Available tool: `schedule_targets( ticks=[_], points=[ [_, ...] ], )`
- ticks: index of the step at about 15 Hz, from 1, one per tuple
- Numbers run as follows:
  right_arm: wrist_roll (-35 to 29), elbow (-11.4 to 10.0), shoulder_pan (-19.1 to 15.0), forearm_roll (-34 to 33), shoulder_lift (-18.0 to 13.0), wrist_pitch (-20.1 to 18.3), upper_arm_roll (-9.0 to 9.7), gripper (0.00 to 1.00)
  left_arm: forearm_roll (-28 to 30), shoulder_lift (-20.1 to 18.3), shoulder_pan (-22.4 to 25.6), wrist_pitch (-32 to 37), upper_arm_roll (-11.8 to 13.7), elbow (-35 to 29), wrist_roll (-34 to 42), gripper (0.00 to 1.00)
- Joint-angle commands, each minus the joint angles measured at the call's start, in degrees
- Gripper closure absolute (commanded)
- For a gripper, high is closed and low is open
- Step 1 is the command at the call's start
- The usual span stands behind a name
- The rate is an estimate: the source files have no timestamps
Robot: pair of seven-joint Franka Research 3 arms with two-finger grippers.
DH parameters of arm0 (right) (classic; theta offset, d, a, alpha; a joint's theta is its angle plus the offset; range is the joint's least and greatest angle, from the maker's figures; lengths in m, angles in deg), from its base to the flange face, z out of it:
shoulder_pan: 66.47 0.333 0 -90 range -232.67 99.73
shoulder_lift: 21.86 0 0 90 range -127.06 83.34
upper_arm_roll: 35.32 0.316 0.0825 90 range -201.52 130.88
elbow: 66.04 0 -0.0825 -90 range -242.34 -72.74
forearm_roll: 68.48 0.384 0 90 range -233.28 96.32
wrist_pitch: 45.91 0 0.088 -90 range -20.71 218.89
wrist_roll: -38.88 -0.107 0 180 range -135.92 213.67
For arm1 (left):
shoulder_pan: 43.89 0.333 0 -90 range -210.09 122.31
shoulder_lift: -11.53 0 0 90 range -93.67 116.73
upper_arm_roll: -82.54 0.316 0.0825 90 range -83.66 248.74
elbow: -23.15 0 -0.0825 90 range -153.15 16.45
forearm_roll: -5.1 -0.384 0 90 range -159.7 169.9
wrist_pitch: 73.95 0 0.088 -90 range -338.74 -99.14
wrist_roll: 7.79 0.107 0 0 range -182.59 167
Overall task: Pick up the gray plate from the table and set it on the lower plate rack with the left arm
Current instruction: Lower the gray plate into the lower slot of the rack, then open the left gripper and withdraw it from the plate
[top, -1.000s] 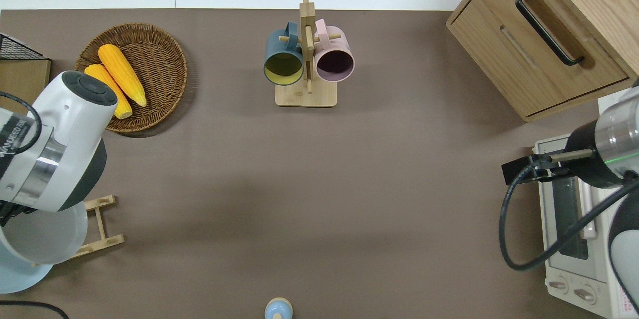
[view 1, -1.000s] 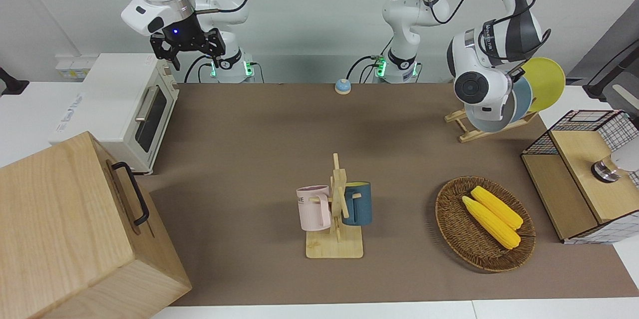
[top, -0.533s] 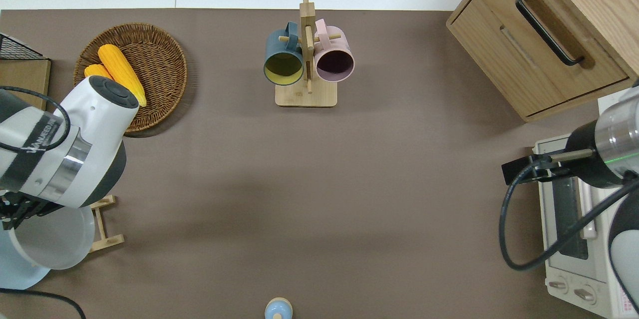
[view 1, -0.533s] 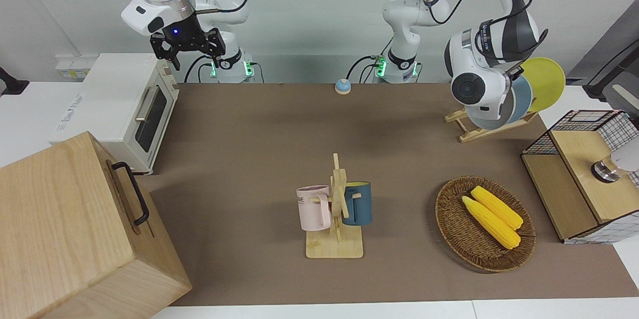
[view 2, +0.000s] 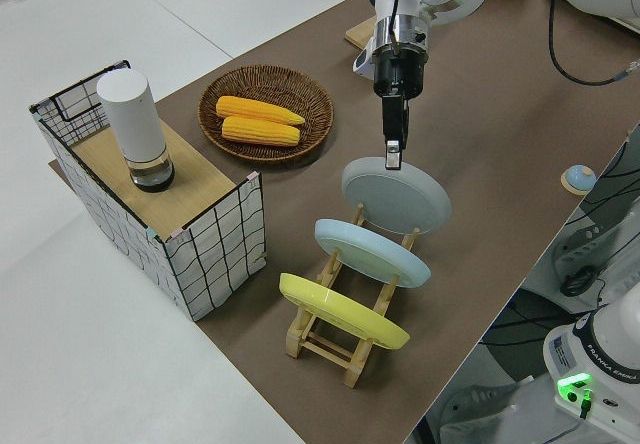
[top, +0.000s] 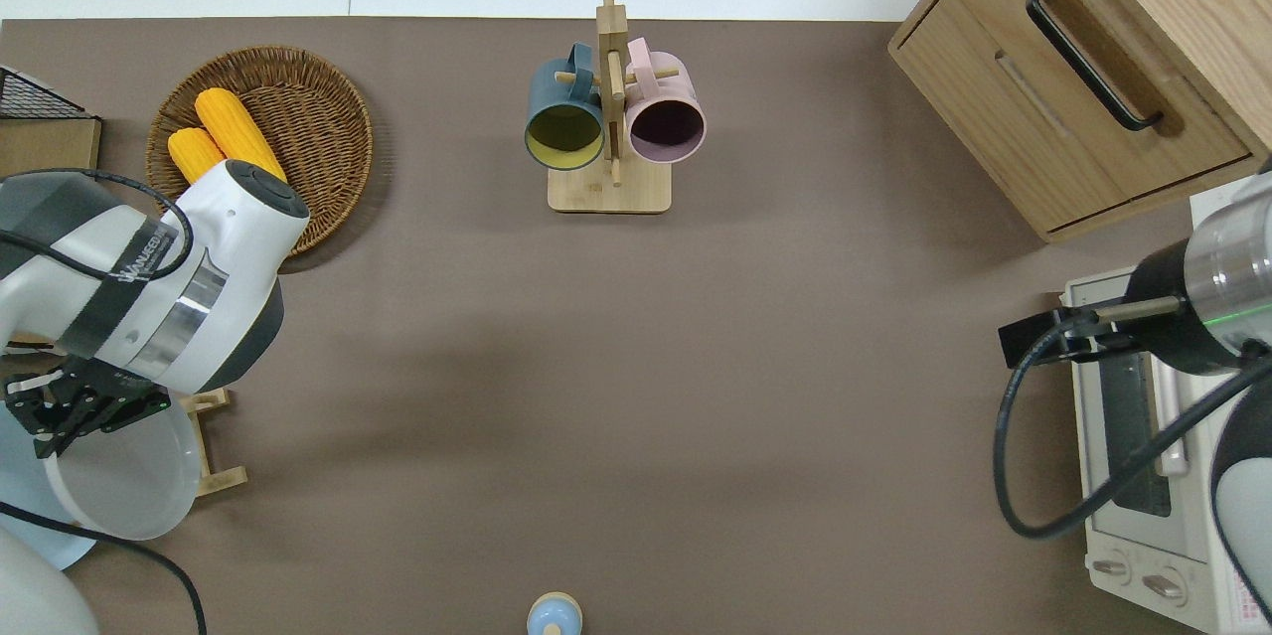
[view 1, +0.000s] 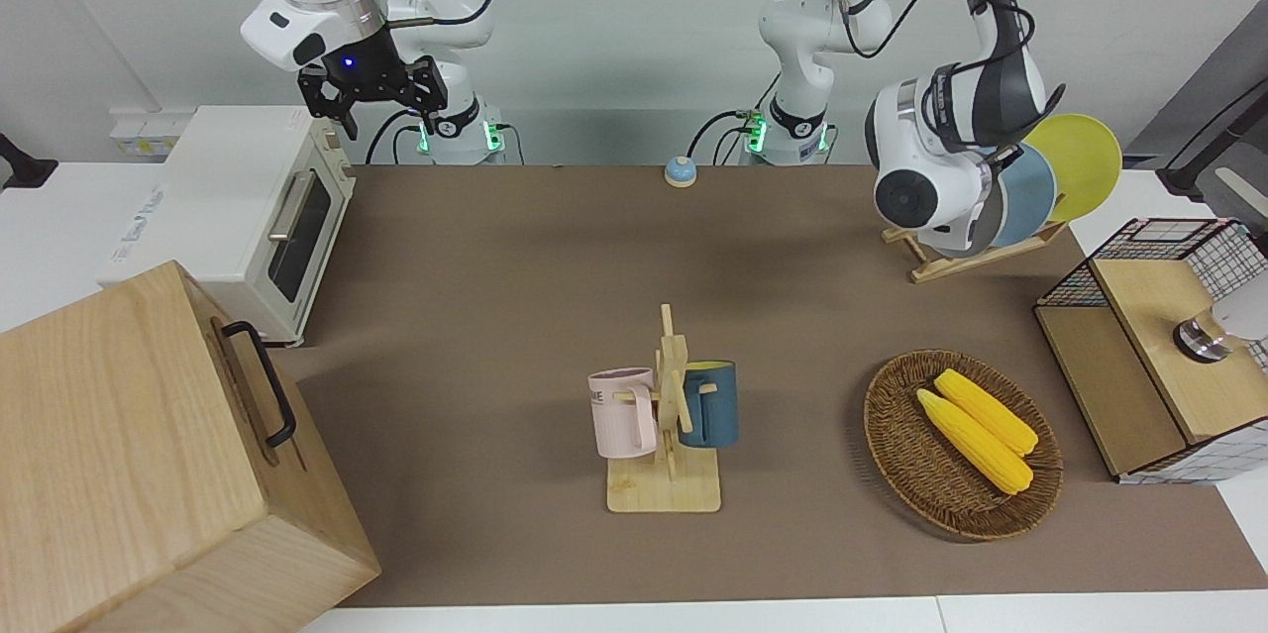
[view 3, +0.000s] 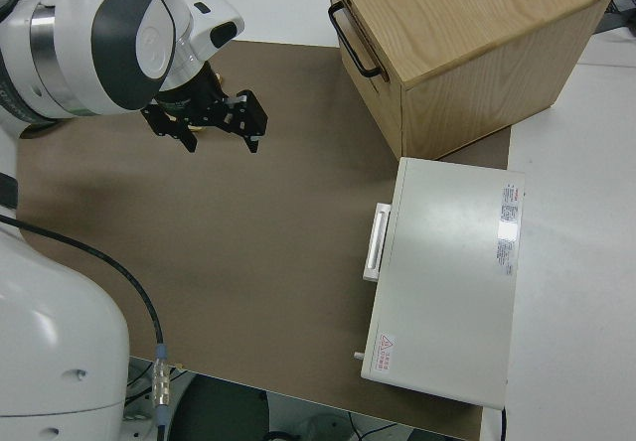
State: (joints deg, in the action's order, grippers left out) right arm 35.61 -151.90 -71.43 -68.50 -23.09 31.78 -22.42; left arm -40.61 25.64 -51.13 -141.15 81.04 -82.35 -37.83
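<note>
The gray plate (view 2: 396,196) stands tilted in the lower plate rack (view 2: 345,336), in the slot at the rack's end toward the middle of the table. The rack sits near the table edge closest to the robots, at the left arm's end. Two more plates lean in the same rack: a blue plate (view 2: 372,252) in the middle slot and a yellow plate (view 2: 343,311) in the last slot, toward the end edge of the table.

The left gripper (view 2: 393,152) hangs over the upper rim of the gray plate, its fingers pointing mostly sideways. The fingertips are right at the rim, but I cannot tell whether they pinch it or are already apart from it. In the overhead view the left gripper (top: 70,406) is over the rack and the plate's edge.

The right gripper (view 1: 369,88) is parked, and its two fingers are spread apart with nothing between them.

A wicker basket (view 1: 897,435) with two corn cobs (view 1: 976,430) lies close to the far edge, at the left arm's end.
</note>
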Motion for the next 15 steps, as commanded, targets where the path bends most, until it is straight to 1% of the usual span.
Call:
schedule_targets(
  ticks=[1,2,3,4,7,9,10,11,12,13,15],
  points=[
    [0.19,0.35,-0.76,0.2,-0.27,-0.87,0.37,0.011,1.23,-0.13,-0.93,-0.03,0.45,-0.14,-0.38,0.58],
    [0.19,0.35,-0.85,0.2,-0.27,-0.87,0.37,0.011,1.94,-0.13,-0.93,-0.81,0.45,-0.14,-0.03,0.43],
    [0.19,0.35,-0.76,0.2,-0.27,-0.87,0.37,0.011,2.73,-0.04,-1.02,-1.34,0.45,-0.14,0.23,0.35],
    [0.19,0.35,-0.76,0.2,-0.27,-0.87,0.37,0.013,3.78,-0.04,-1.02,-1.87,0.45,-0.14,0.15,0.32],
    [0.19,0.35,-0.76,0.2,-0.27,-0.87,0.37,0.011,5.45,-0.22,-0.93,-2.32,0.45,0.12,0.06,0.32],
    [0.19,0.35,-0.85,0.2,-0.27,-0.87,0.37,0.011,8.52,-0.39,-0.93,-2.4,0.53,1.43,-0.64,0.31],
    [0.19,0.35,-0.85,0.2,-0.27,-0.87,0.37,0.013,11.06,-0.48,-0.93,-3.36,0.53,3.35,-0.73,0.27],
    [0.19,0.35,-0.76,0.2,-0.27,-0.87,0.37,0.013,15.17,-0.74,-1.02,-5.29,0.53,5.03,-1.25,0.27],
    [0.19,0.35,-0.85,0.2,-0.27,-0.87,0.37,0.011,20.0,-1.09,-1.02,-7.83,0.53,5.83,-2.21,0.24],
    [0.19,0.35,-0.85,0.2,-0.27,-0.87,0.37,0.013,24.05,-1.97,-1.02,-10.64,0.53,6.18,-3.53,0.21],
    [0.19,0.35,-0.85,0.2,-0.27,-0.87,0.37,0.011,29.25,-3.72,-1.11,-17.75,0.53,6.1,-6.08,0.12]
  ],
)
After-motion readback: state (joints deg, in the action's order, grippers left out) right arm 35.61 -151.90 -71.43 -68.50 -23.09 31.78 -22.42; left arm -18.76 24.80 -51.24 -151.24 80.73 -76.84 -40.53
